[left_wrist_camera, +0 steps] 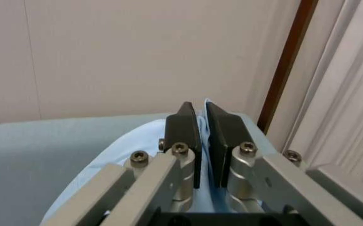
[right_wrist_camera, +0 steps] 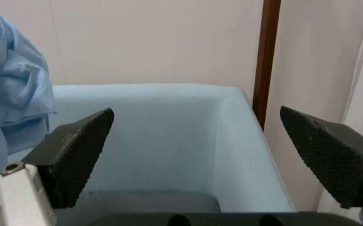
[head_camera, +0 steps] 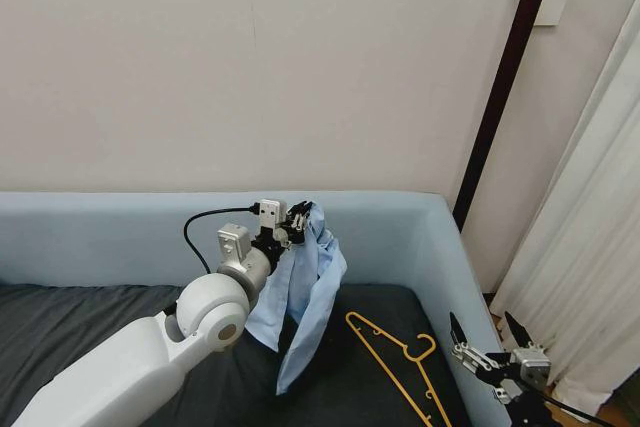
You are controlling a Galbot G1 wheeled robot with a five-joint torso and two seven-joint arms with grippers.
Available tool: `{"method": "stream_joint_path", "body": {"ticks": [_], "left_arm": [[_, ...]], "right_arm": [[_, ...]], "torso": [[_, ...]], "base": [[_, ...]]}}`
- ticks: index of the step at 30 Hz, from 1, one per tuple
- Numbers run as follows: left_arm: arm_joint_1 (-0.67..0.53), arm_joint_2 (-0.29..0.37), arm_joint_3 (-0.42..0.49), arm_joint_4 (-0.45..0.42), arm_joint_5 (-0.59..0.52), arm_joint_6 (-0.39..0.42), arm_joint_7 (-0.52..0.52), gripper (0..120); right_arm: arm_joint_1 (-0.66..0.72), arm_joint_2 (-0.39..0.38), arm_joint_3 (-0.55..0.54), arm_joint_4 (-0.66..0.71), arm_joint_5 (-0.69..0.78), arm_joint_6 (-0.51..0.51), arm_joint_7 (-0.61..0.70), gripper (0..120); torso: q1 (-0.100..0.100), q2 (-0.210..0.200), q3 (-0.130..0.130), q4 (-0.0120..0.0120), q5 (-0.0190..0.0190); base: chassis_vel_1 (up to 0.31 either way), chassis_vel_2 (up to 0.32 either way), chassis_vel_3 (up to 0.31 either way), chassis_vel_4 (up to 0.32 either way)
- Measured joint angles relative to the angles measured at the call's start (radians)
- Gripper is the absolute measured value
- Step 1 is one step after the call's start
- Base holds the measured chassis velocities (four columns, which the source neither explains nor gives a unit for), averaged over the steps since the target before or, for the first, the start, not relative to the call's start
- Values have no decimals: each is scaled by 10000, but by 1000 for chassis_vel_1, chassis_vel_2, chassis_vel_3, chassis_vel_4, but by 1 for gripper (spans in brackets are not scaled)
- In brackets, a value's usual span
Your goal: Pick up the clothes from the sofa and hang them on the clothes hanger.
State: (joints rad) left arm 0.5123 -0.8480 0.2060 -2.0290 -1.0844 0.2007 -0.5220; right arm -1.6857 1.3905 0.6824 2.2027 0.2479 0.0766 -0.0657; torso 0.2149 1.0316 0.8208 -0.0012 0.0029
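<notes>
left gripper (head_camera: 300,218) pinches the blue shirt (head_camera: 318,292), which dangles under it above the sofa (head_camera: 100,237) seat, right gripper (head_camera: 480,321) spread wide at the sofa's right edge

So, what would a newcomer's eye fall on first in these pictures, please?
First, the light blue cloth garment dangling from the shut left gripper, held above the dark grey sofa seat. Then the thin yellow clothes hanger lying on that seat beside it, with the open right gripper low at the sofa's right end.
</notes>
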Motion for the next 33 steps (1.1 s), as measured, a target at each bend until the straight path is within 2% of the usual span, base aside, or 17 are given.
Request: {"method": "stream_joint_path", "body": {"ticks": [4, 6, 7, 8, 12, 13, 18, 19, 21, 25, 33], "left_arm": [[228, -338, -299, 170, -527, -317, -280, 4], [926, -442, -685, 456, -266, -609, -183, 4], [1731, -498, -1027, 775, 42, -924, -17, 4], [1731, -498, -1027, 775, 42, -924, -17, 4], [3815, -1115, -1344, 2261, 384, -2343, 207, 4], [3815, -1115, -1344, 2261, 384, -2343, 207, 4], [5058, -2586, -1452, 4411, 1429, -3224, 739, 4], [5058, -2586, -1452, 4411, 1429, -3224, 739, 4], [5403, -2884, -1596, 4962, 1814, -3324, 914, 4], [5849, -2862, -1837, 5060, 1982, -3336, 999, 4], [6707, -2369, -2492, 4610, 2079, -3349, 1175, 4]], "right_arm": [[96, -119, 19, -67, 57, -22, 18, 100], [92, -174, 19, -86, 70, -26, 21, 100], [60, -231, 20, -101, 72, -26, 22, 100], [60, -231, 20, -101, 72, -26, 22, 100], [-4, -418, -7, -125, 73, -27, 19, 100], [-4, -418, -7, -125, 73, -27, 19, 100], [-160, -581, -102, -38, 22, -39, -11, 100], [-160, -581, -102, -38, 22, -39, -11, 100], [-288, -646, -220, -20, -96, -30, -52, 100], [-332, -682, -362, -67, -203, 17, -92, 100], [-199, -715, -495, -292, -198, 34, -111, 100]], "torso": [[0, 0, 0, -6, 3], [1, 0, 0, -7, 1], [0, 0, 0, 0, 2], [0, 0, 0, 0, 2], [0, -1, 0, 8, -1], [0, -1, 0, 8, -1], [-2, 0, 0, -4, -3], [-2, 0, 0, -4, -3], [-2, 0, 0, -5, -3], [-2, 0, -1, -2, -1], [-2, 1, -1, 0, -1]], "base": [[0, 0, 0, 0], [0, 0, 0, 0], [0, 0, 0, 0], [0, 0, 0, 0], [0, 0, 0, 0], [0, 0, 0, 0], [0, 0, 0, 0], [0, 0, 0, 0], [0, 0, 0, 0], [0, 0, 0, 0], [0, 0, 0, 0]]}}
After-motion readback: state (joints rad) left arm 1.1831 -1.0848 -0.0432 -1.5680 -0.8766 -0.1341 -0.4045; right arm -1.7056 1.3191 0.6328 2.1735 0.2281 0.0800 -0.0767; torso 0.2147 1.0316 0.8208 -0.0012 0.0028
